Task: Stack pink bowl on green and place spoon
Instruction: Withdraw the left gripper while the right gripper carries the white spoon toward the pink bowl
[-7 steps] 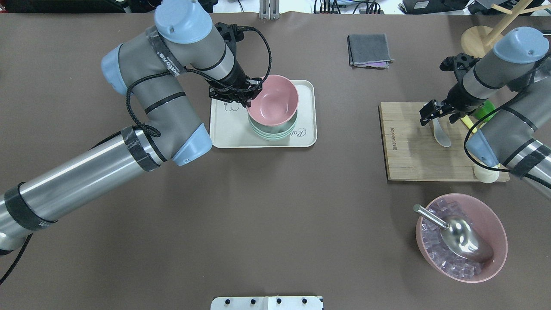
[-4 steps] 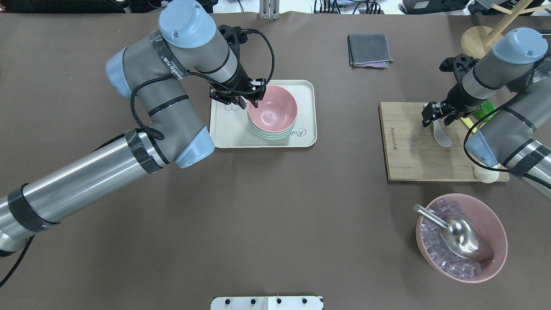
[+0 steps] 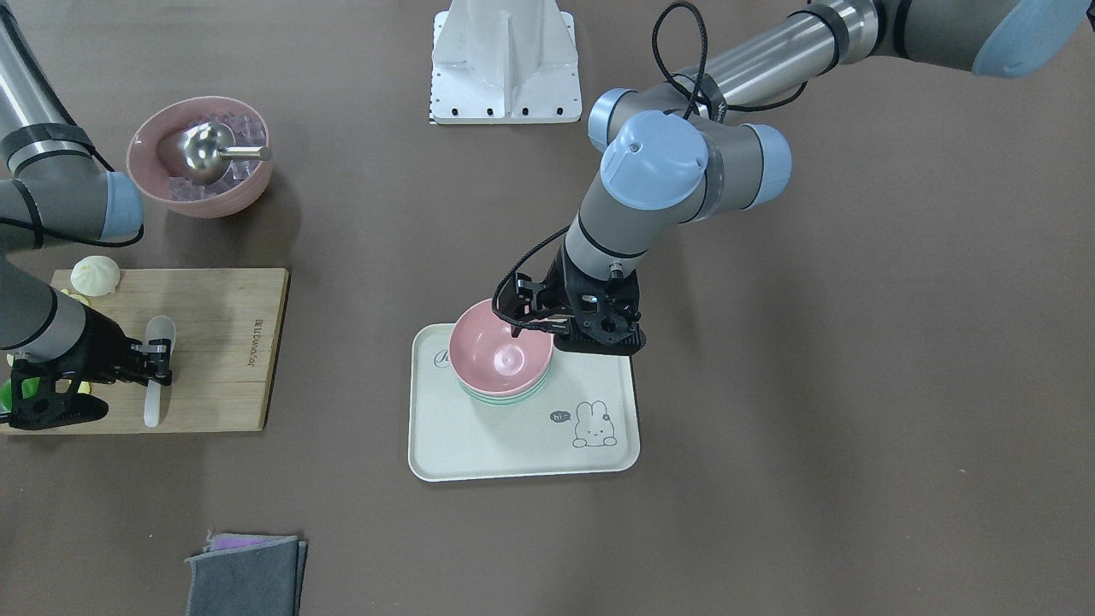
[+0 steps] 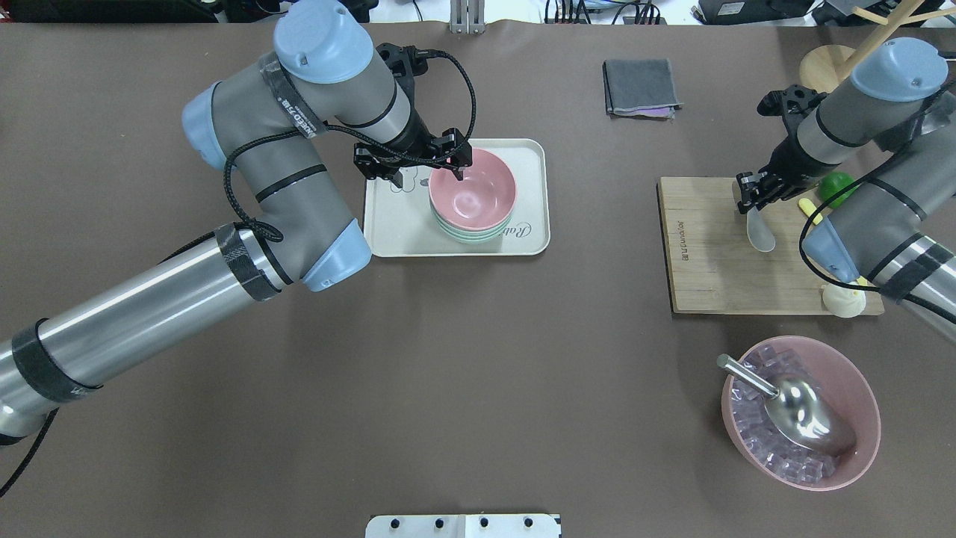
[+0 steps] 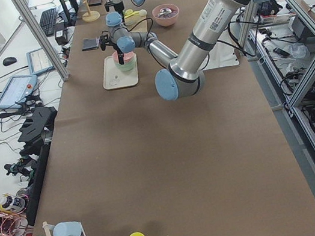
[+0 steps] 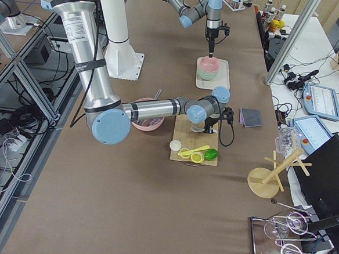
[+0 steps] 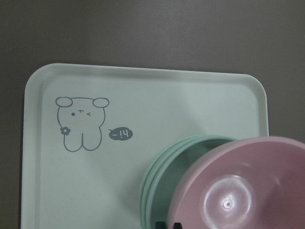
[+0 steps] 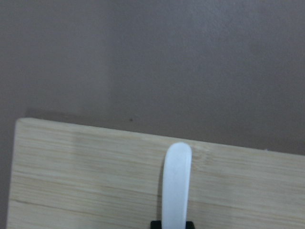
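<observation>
The pink bowl (image 4: 474, 190) sits level in the stack of green bowls (image 4: 470, 235) on the pale tray (image 4: 530, 157). My left gripper (image 4: 457, 166) is at the bowl's rim on the robot's left side. Its fingers are wide open and have let go of the rim. In the left wrist view, the pink bowl (image 7: 243, 191) fills the lower right. My right gripper (image 4: 749, 198) is shut on the handle of the white spoon (image 4: 760, 233). The spoon lies low over the wooden board (image 4: 709, 269) and shows in the right wrist view (image 8: 176, 186).
A large pink bowl of ice cubes with a metal scoop (image 4: 799, 411) stands at the near right. A white bun (image 4: 844, 300), a lime (image 4: 835, 183) and a yellow piece are on the board's right side. A grey cloth (image 4: 641, 86) lies at the back.
The left gripper lowered the tilted pink bowl level onto the green stack and let go of the rim. The right gripper closed on the spoon's handle and shifted it slightly.
</observation>
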Action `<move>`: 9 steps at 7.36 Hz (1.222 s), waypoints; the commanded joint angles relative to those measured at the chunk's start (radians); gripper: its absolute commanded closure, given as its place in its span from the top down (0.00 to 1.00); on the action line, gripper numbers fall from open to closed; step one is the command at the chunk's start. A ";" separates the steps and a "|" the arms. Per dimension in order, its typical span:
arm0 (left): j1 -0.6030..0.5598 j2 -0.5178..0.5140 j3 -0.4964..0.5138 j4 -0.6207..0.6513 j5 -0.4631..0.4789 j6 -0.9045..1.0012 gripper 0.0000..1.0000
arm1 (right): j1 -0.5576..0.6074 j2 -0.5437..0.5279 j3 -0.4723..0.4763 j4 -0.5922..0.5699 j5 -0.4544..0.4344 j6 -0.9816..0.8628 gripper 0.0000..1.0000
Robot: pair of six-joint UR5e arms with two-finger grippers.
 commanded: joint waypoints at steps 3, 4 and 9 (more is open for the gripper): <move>-0.166 0.333 -0.237 0.004 -0.156 0.269 0.98 | -0.032 0.251 0.008 -0.071 -0.002 0.381 0.00; -0.216 0.415 -0.265 0.004 -0.200 0.369 0.98 | -0.079 0.332 -0.001 -0.070 -0.009 0.537 0.00; -0.263 0.492 -0.264 0.000 -0.218 0.473 0.98 | -0.267 0.491 -0.088 0.042 -0.184 0.812 0.00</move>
